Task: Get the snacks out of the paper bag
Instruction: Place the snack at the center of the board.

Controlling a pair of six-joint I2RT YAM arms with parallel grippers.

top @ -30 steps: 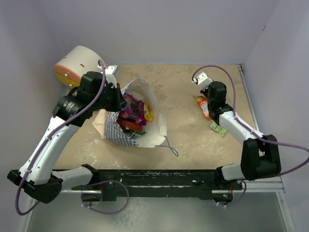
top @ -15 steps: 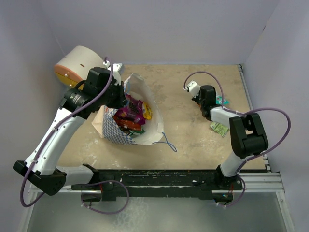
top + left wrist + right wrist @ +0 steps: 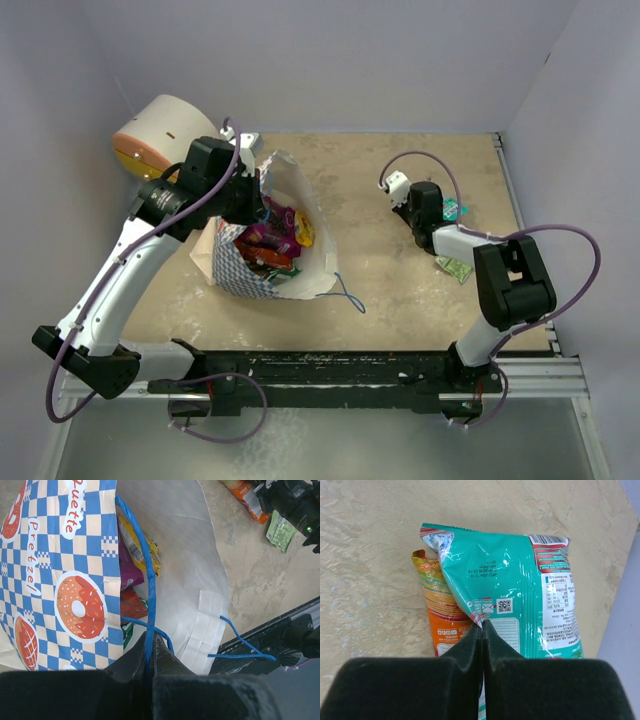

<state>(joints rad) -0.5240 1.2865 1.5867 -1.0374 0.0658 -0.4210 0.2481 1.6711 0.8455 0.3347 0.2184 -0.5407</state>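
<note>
The white paper bag [image 3: 312, 212] with its blue-and-white chequered band [image 3: 60, 570] lies open in the left half of the table. Inside it show a purple pouch [image 3: 268, 236], a yellow packet [image 3: 136, 544] and a red one [image 3: 131, 606]. My left gripper [image 3: 257, 196] is shut on the bag's blue cord handle [image 3: 149, 580] at the mouth, and the pinch point shows in the left wrist view [image 3: 149, 644]. My right gripper [image 3: 438, 211] is shut on the edge of a teal packet [image 3: 520, 585], which lies partly over an orange packet [image 3: 440, 615] on the table at the right.
A light-green packet [image 3: 454, 267] lies on the table near the right arm. A big cream cylinder with an orange end [image 3: 160, 135] stands at the back left. The bag's other blue handle [image 3: 350, 298] trails towards the black front rail [image 3: 320, 365]. Walls close in on three sides.
The right arm has folded back and its wrist has shifted left, with the teal packet now showing beside it. The left gripper has kept the bag's handle at about the same height.
</note>
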